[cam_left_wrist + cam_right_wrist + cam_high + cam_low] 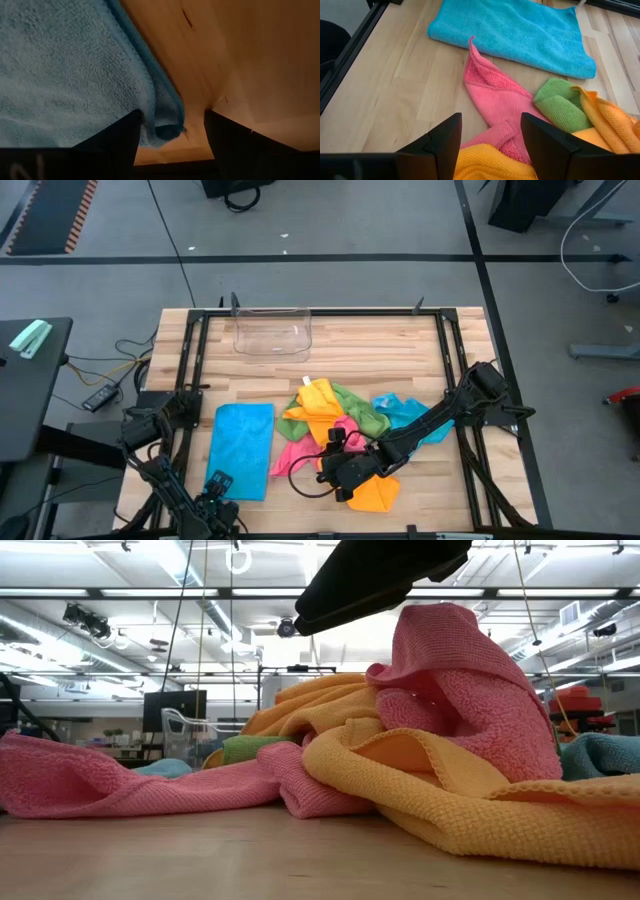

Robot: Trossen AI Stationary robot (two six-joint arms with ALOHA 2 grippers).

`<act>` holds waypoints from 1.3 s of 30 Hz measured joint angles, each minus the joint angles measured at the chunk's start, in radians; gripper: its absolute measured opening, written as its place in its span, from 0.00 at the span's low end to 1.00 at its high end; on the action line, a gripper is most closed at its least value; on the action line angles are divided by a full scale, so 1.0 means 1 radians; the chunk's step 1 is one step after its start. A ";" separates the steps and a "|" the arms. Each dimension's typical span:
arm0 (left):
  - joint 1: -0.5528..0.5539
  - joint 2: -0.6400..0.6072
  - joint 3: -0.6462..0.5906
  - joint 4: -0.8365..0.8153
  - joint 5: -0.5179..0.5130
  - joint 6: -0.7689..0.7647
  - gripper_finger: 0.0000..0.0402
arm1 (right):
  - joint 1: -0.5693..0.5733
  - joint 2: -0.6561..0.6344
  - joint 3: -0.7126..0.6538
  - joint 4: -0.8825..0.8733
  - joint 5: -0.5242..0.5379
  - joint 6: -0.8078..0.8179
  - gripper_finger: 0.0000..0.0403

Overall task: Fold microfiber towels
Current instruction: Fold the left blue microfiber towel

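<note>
Blue towel [243, 448] lies flat on the left part of the wooden tabletop [400, 345], its near corner between the spread fingers of the left pincer [217, 485], which grips nothing. Just to its right sits a heap of pink [292, 452], orange [318, 398], green [352, 405] and blue cloths. The right pincer [335, 470] hangs over the heap's near edge with fingers apart, an orange towel [490, 165] under them.
</note>
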 joint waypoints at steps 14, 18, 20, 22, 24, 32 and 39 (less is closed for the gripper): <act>-0.046 0.011 -0.005 -0.044 -0.076 0.028 0.36 | 0.000 0.000 0.000 0.004 0.000 0.000 0.53; -0.047 0.012 -0.005 -0.043 -0.089 0.024 0.27 | 0.000 0.000 0.000 0.003 0.000 0.000 0.53; -0.047 0.012 -0.006 -0.036 -0.089 0.023 0.21 | 0.000 0.000 0.000 0.003 0.000 0.000 0.53; -0.046 0.012 -0.006 -0.026 -0.090 0.025 0.15 | 0.000 0.000 0.000 0.003 0.000 0.001 0.53; -0.045 0.008 -0.007 -0.016 -0.093 0.043 0.08 | 0.000 0.000 0.000 0.003 0.000 0.001 0.53; 0.004 -0.070 -0.004 0.025 -0.064 0.045 0.04 | 0.000 0.000 0.000 0.003 0.000 0.002 0.53; 0.083 -0.187 -0.004 0.028 0.002 -0.033 0.03 | 0.000 0.000 0.000 0.004 0.000 -0.001 0.53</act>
